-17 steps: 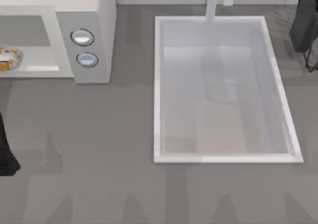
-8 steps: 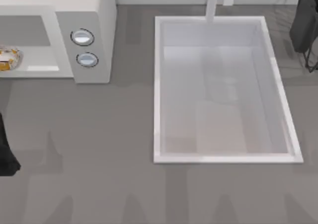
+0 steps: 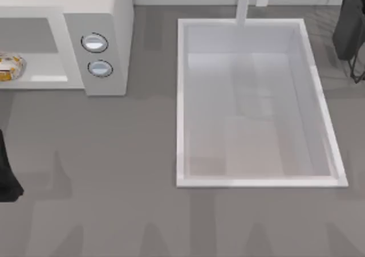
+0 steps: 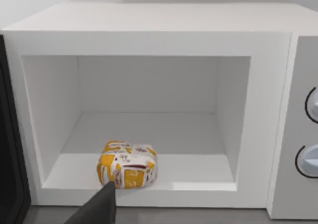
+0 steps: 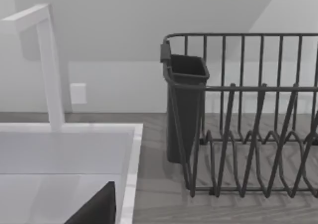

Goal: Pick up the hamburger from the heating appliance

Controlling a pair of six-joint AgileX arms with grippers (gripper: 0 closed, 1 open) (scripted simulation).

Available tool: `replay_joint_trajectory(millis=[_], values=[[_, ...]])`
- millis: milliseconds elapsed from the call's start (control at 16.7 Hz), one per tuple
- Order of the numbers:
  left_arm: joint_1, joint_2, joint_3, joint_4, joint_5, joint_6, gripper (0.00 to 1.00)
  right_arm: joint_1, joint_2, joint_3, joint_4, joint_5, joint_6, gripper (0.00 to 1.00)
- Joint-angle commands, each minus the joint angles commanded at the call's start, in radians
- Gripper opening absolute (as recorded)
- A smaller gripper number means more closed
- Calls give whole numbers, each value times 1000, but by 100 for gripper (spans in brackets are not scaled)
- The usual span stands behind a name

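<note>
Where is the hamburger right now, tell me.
The hamburger sits on the floor of the open microwave, near the front edge of the cavity, at the far left of the table in the top view, left of the two knobs.

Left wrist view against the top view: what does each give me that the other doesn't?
Left wrist view alone: the microwave's whole open cavity, back wall included. Top view alone: the sink basin and the faucet. Both: microwave, hamburger on the cavity floor near the front edge, two knobs, part of the dark left claw.
</note>
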Motion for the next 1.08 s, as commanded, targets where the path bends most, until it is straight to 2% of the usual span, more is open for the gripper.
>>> replay_joint_trajectory(millis=[300, 540, 780, 1080], values=[[1, 9, 3, 5, 1, 0, 100, 0, 0, 0, 0, 0, 0, 100], [11, 146, 52, 72, 13, 5, 100, 0, 0, 0, 0, 0, 0, 100], [33, 418, 150, 207, 38, 15, 100, 0, 0, 0, 0, 0, 0, 100], [69, 881, 316, 436, 80, 31, 100, 0, 0, 0, 0, 0, 0, 100]])
